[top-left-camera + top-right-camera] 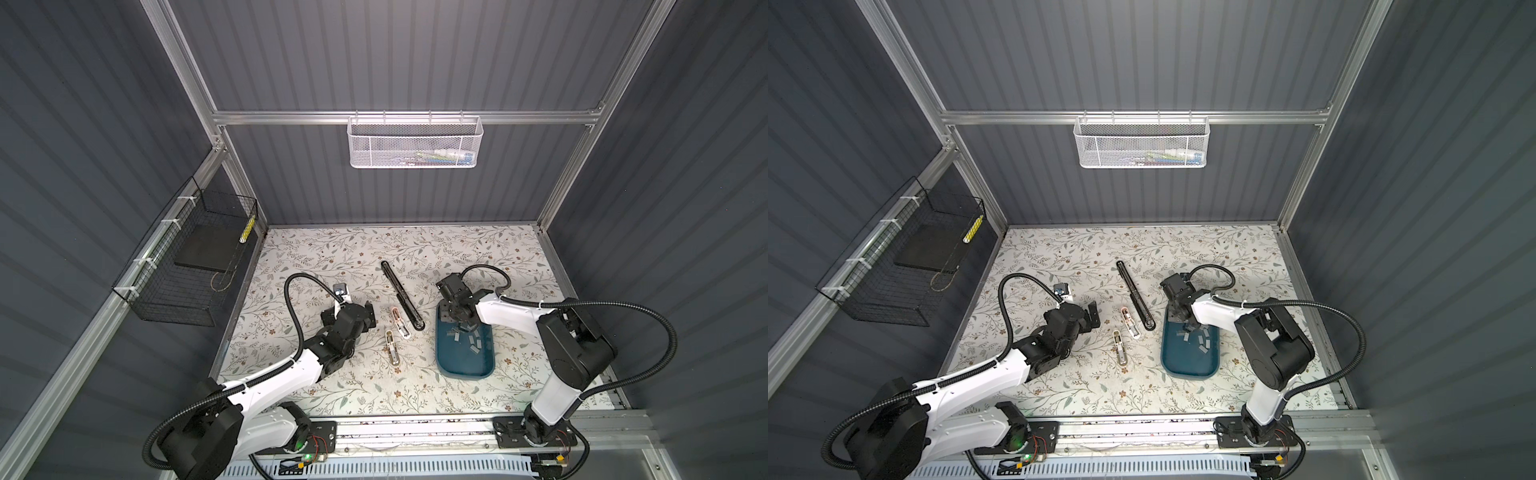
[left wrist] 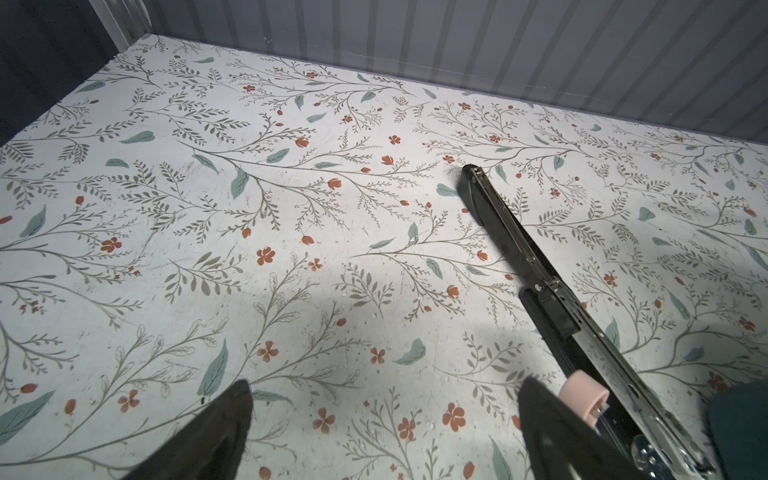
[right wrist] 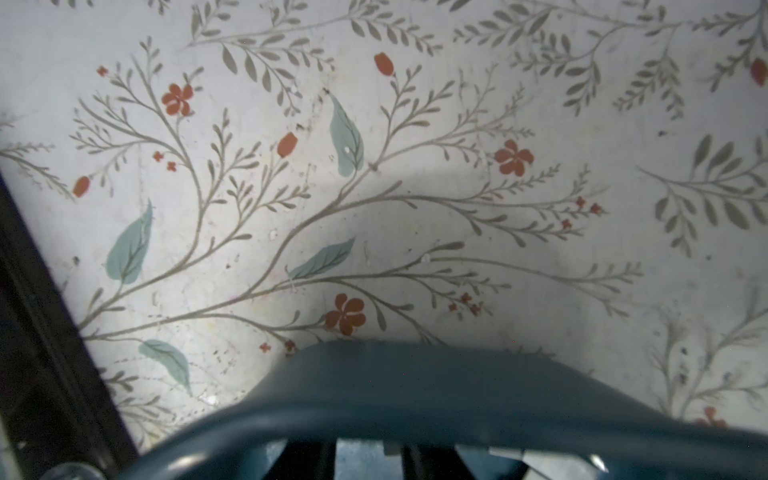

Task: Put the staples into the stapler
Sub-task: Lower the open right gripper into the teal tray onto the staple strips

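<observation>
In the tray's (image 1: 461,370) far end, the right gripper (image 1: 456,322), grip indiscernible, hangs among the staples (image 1: 474,341), while the opened stapler (image 1: 402,296) lies just left, long axis near-to-far, between it and the wide-spread left gripper (image 1: 369,316).

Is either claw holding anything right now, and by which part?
Left claw: open, holding nothing. Right claw: down in the blue tray among the staples, jaws partly closed; whether a staple is pinched cannot be told.
</observation>
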